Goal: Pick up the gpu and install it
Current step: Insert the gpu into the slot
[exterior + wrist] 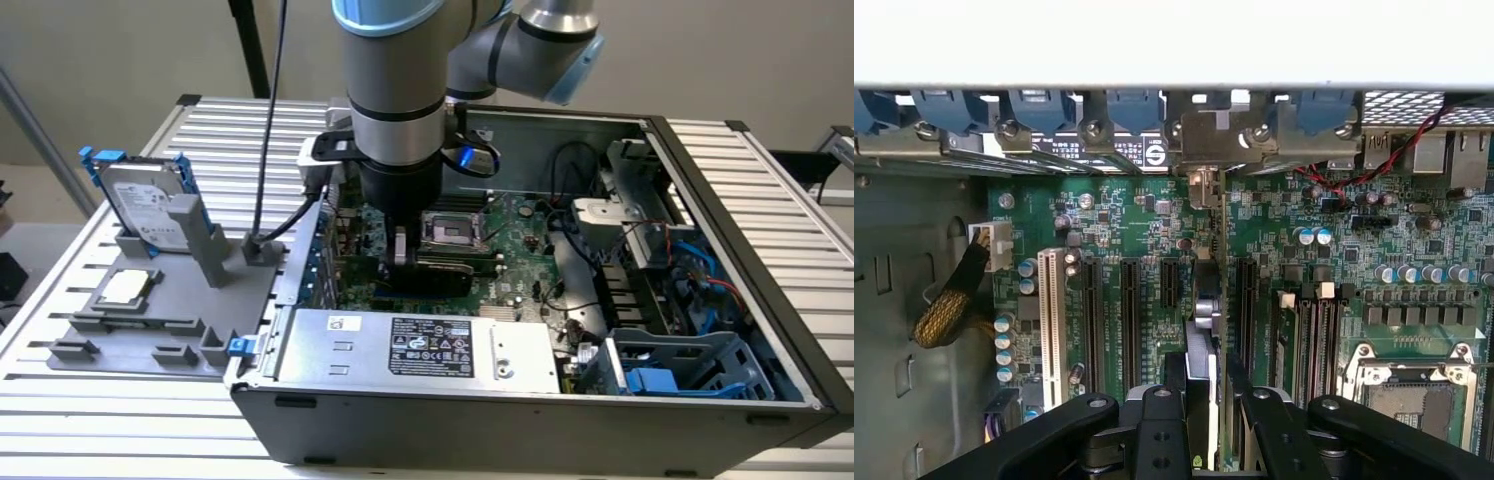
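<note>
Exterior view: 1 open computer case (pixel 747 400) lies on a slatted metal table (pixel 107 420), and 1 arm (pixel 395 90) reaches down into it. Nearest in the case sits 1 silver power supply (pixel 414 345) with 1 black label, and to the exterior view's right of it 1 blue plastic drive cage (pixel 674 370). On the exterior view's left, outside the case, 1 grey holder tray (pixel 134 335) carries 1 small square CPU chip (pixel 123 288) and, farther back, 1 hard drive (pixel 144 205) with blue side rails standing upright. Behind the power supply lies the green motherboard (pixel 514 225), with 1 CPU socket (pixel 451 232) near its middle.

The gripper (pixel 403 262) hangs over the motherboard just left of that socket. It is closed on the gpu (pixel 434 278), which stands on edge between the fingers, low over the board, as a dark strip running to the right of the gripper.

In the wrist view, the 2 black fingers (pixel 1159 430) of the gripper (pixel 1204 420) clamp the gpu (pixel 1204 330) edge-on. The card stands among the expansion slots: 1 white slot (pixel 1052 325) and 4 dark slots (pixel 1129 320) are visible. Its metal end bracket (pixel 1202 150) reaches the far case wall, among the blue retaining clips (pixel 1134 105). Whether the card is fully seated in a slot cannot be told.
</note>
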### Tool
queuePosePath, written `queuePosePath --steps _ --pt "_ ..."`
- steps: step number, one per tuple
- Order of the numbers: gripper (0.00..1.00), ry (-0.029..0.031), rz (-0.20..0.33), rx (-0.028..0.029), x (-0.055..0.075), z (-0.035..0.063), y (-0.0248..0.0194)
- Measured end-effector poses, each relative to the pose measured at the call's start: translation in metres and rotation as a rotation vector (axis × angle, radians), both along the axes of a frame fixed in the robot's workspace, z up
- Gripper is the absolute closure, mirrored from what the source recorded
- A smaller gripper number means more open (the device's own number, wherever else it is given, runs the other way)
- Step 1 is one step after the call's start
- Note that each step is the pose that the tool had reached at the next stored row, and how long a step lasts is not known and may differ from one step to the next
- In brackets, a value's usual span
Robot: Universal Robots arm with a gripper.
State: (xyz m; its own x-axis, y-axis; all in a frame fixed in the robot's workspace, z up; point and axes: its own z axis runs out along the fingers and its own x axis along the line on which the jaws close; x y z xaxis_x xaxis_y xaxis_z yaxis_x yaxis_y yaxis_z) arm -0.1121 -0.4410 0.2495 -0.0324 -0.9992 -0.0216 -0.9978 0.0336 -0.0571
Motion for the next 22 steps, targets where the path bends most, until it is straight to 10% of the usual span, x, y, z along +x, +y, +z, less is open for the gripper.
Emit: queuePosePath --steps 22 --pt "0.74 -0.0007 -0.002 -0.0046 0.0052 0.0003 -0.0005"
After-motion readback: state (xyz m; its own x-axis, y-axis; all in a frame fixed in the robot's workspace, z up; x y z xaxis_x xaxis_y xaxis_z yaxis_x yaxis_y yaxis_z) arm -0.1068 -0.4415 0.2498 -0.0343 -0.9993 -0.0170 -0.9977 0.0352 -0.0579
